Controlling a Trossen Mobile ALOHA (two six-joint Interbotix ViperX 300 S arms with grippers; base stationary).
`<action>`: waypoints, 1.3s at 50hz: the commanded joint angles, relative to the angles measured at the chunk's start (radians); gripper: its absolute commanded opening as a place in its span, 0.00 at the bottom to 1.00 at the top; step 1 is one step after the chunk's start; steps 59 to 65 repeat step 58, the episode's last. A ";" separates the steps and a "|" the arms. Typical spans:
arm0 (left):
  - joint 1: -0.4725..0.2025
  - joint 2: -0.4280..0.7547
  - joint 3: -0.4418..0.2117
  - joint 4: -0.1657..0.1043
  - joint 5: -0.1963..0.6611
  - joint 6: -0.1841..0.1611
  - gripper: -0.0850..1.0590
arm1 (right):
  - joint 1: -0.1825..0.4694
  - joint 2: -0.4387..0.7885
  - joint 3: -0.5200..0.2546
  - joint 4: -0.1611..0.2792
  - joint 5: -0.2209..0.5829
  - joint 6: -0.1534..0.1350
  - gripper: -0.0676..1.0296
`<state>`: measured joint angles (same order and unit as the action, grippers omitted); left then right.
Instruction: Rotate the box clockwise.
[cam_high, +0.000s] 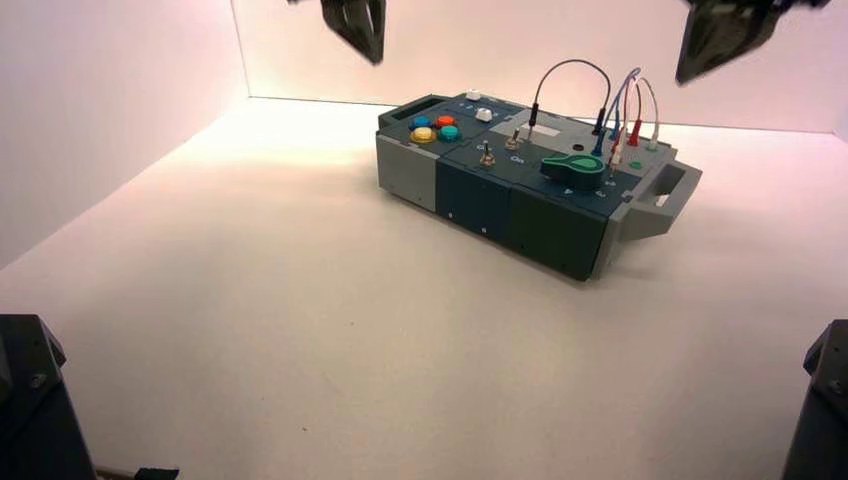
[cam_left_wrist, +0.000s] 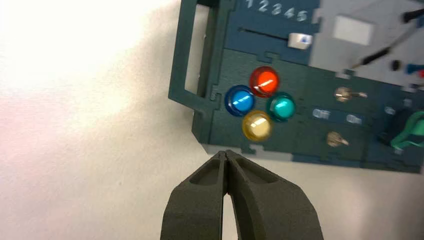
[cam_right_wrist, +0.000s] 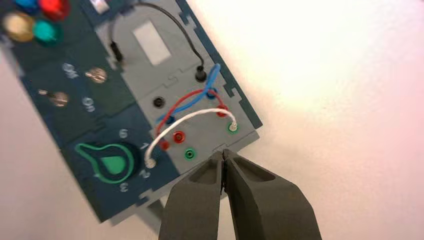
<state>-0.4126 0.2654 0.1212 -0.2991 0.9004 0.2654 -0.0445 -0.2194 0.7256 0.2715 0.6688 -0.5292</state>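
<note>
The box (cam_high: 520, 190) lies skewed on the white table, its right handle end (cam_high: 665, 195) nearer the front than its left end. Four round buttons (cam_high: 435, 128) sit at its left end, the green knob (cam_high: 575, 168) and looped wires (cam_high: 620, 110) toward its right. My left gripper (cam_high: 358, 25) hangs shut high above the table, left of the box; its tips (cam_left_wrist: 226, 154) hover above the box's long edge by the yellow button (cam_left_wrist: 257, 125). My right gripper (cam_high: 722, 35) hangs shut above the wire end; its tips (cam_right_wrist: 222, 152) hover above the edge near a green socket (cam_right_wrist: 189, 154).
White walls (cam_high: 120, 100) close the table at the left and back. Dark arm bases stand at the front left corner (cam_high: 35, 400) and the front right corner (cam_high: 822, 400). Two toggle switches (cam_left_wrist: 340, 116) sit between the buttons and the knob (cam_right_wrist: 111, 162).
</note>
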 joint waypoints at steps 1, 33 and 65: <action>-0.003 -0.110 0.025 -0.002 0.006 -0.002 0.05 | 0.003 -0.100 0.008 0.031 -0.003 0.008 0.04; -0.003 -0.388 0.371 0.000 -0.253 0.008 0.05 | 0.009 -0.255 0.155 0.117 -0.181 0.008 0.04; -0.003 -0.402 0.367 0.000 -0.262 0.009 0.05 | 0.011 -0.241 0.161 0.115 -0.210 0.000 0.04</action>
